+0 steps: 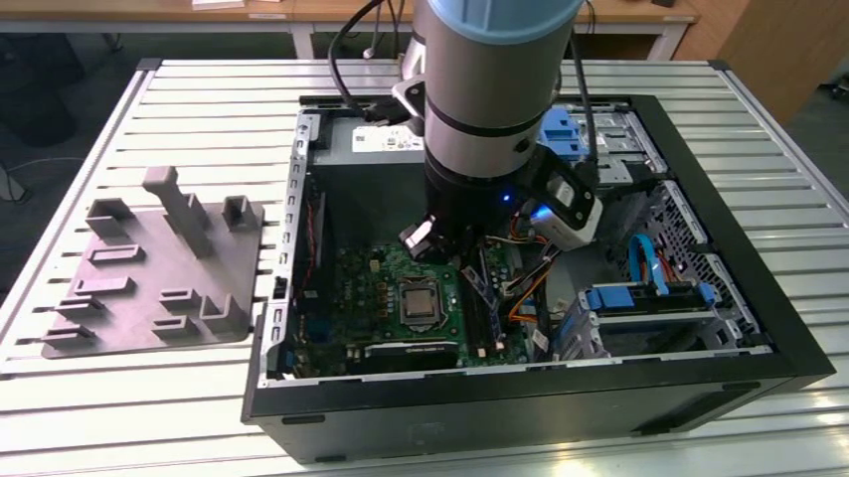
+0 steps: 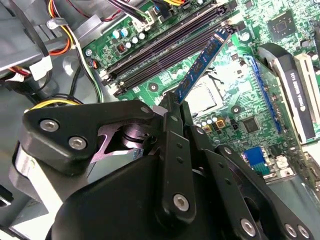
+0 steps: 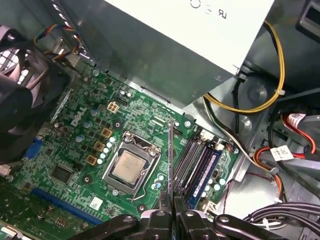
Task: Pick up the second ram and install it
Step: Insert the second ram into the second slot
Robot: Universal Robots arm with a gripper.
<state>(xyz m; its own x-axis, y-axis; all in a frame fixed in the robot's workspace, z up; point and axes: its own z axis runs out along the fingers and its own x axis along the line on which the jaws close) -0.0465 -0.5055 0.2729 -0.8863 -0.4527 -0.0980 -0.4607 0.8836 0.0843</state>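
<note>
The pincer grips the memory stick, which juts from its tips. The board's slots lie just beyond, apparently untouched. Install step in hand: seating calls for aligning edge with slot.

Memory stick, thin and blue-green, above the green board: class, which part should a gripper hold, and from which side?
Pinch the thin flat blue-green memory stick across its broad faces, from above, as the black gripper does; its lower edge likely must stay free for the long black slots.
</note>
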